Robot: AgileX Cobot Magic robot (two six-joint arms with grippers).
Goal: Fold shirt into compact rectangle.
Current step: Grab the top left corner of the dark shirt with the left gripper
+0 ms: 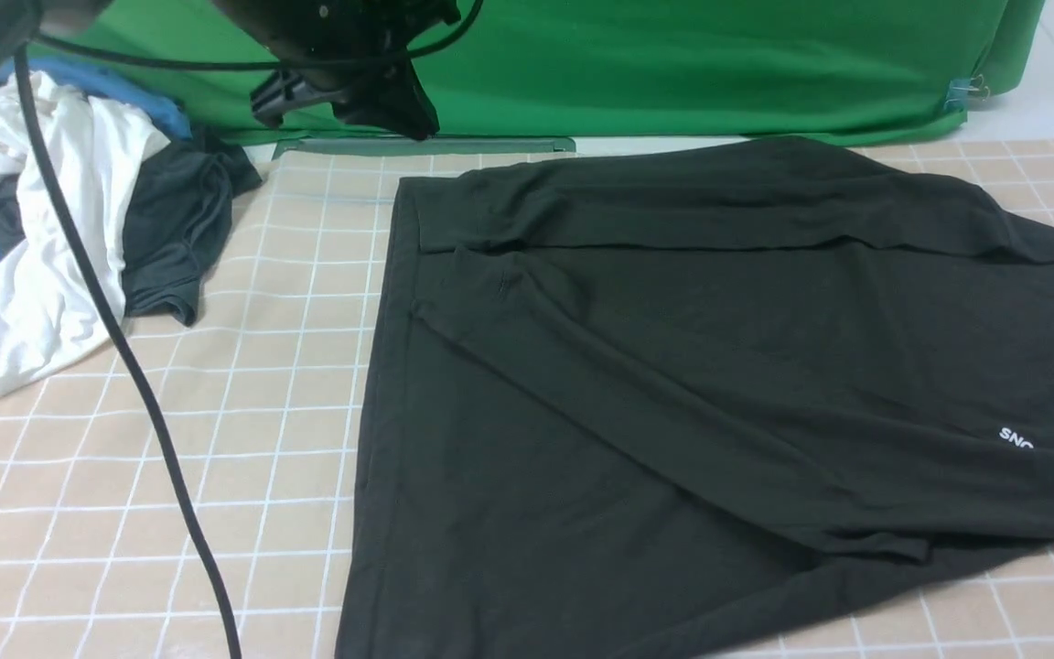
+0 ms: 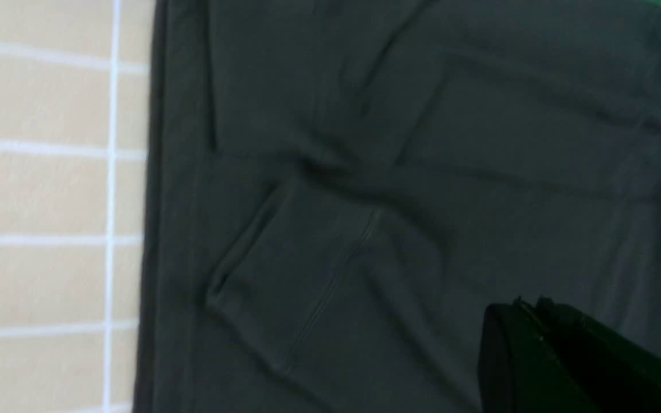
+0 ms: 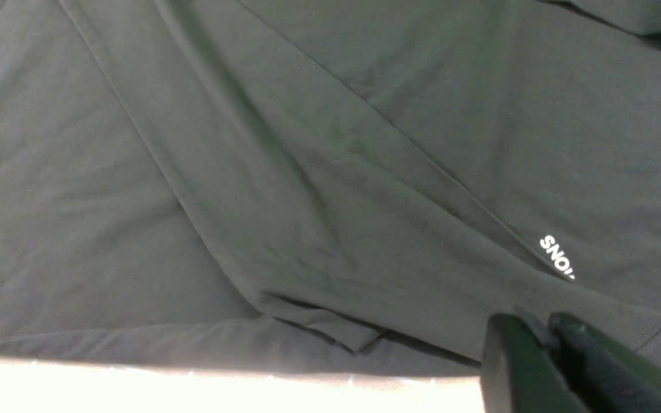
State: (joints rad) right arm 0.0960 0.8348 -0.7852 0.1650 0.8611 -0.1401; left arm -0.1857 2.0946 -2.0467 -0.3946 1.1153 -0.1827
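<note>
Large black soft-knit T-shirt [image 1: 673, 366] sprawled centre to 4 o'clock on beige gridded tablecloth [image 1: 262, 412], sides flapped inward, crosswise folds seemingly remaining; left gripper [image 2: 530, 310], right gripper [image 3: 537, 331] pinched together, empty.

shirt [image 1: 673, 366]: soft black knit cloth, matt, lying in shallow creases
lettering [image 1: 1016, 438]: white print, flat and smooth on the knit
table cover [image 1: 243, 412]: beige sheet with white grid lines, smooth and matt; cloth or vinyl cannot be told
green backdrop [image 1: 673, 64], far: matt cloth, lightly rippled
white garment [image 1: 42, 229], far left: thin matt cloth, crumpled
dark garment [image 1: 175, 229], beside it: soft matt cloth
cable [image 1: 124, 357], left: black, smooth, rubbery-looking
left gripper [image 2: 528, 307]: dark hard plastic, slight gloss
right gripper [image 3: 543, 324]: dark hard plastic, slight gloss
</note>
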